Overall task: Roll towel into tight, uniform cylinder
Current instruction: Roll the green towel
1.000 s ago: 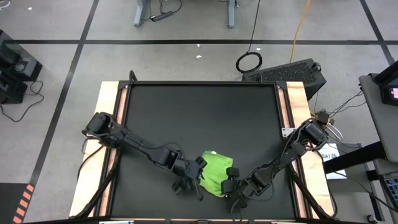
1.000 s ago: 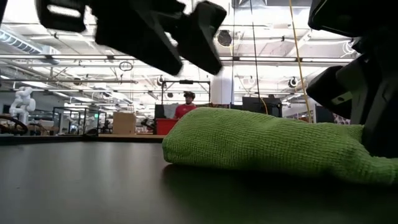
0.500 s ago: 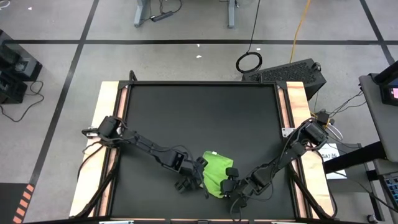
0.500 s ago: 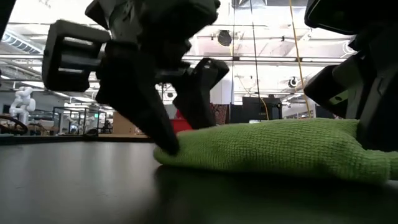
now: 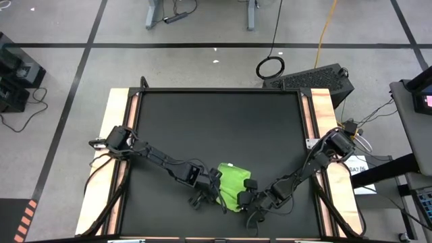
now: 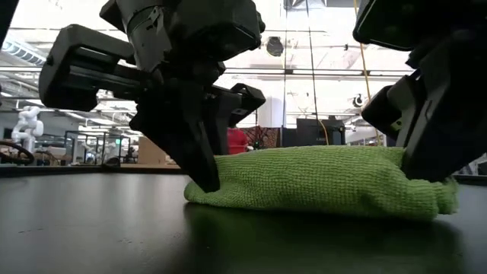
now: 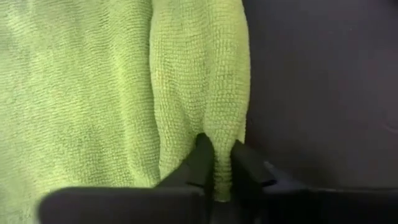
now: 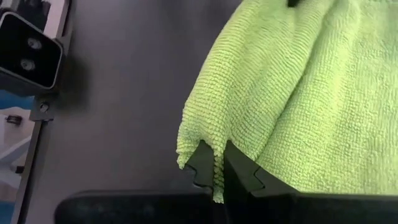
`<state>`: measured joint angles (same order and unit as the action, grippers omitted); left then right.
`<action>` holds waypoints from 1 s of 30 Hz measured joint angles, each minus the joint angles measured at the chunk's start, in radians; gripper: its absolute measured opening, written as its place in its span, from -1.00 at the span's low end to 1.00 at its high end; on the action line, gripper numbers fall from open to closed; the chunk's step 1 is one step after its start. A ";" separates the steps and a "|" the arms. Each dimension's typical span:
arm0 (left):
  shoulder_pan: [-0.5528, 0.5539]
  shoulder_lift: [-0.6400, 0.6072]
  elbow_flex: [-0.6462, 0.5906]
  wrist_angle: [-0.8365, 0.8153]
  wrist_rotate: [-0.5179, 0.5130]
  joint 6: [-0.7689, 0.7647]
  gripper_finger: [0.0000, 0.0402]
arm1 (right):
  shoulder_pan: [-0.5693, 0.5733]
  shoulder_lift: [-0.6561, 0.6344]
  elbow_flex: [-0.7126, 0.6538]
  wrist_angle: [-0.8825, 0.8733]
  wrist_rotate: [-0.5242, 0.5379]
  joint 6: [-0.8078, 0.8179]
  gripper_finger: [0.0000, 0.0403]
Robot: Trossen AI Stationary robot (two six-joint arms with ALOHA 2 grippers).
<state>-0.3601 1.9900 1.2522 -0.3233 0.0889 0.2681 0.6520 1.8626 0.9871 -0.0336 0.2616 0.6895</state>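
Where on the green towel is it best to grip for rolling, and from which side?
Probably the two ends of the folded roll edge: the towel lies bunched, and the left end effector and right end effector each pinch a thin fold there, coming from opposite sides.

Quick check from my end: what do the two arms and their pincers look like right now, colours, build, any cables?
Both arms are dark, near-black, slim jointed links with blocky wrists. The left pincer and right pincer each end in two tapered dark fingers. Thin dark cables trail by each base. No markings are visible.
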 joint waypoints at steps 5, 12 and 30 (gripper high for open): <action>0.003 -0.002 0.000 -0.022 0.013 -0.024 -0.94 | -0.016 0.000 0.000 -0.005 -0.004 0.016 -0.99; 0.061 0.001 0.000 -0.029 0.189 -0.139 -0.94 | -0.018 0.000 0.000 -0.013 0.002 0.054 -0.73; 0.179 0.083 0.001 -0.022 0.456 -0.314 -0.95 | 0.095 -0.073 0.001 -0.024 0.217 -0.246 0.04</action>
<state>-0.1806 2.0731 1.2534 -0.3451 0.5447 -0.0458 0.7466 1.7893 0.9878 -0.0579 0.4788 0.4432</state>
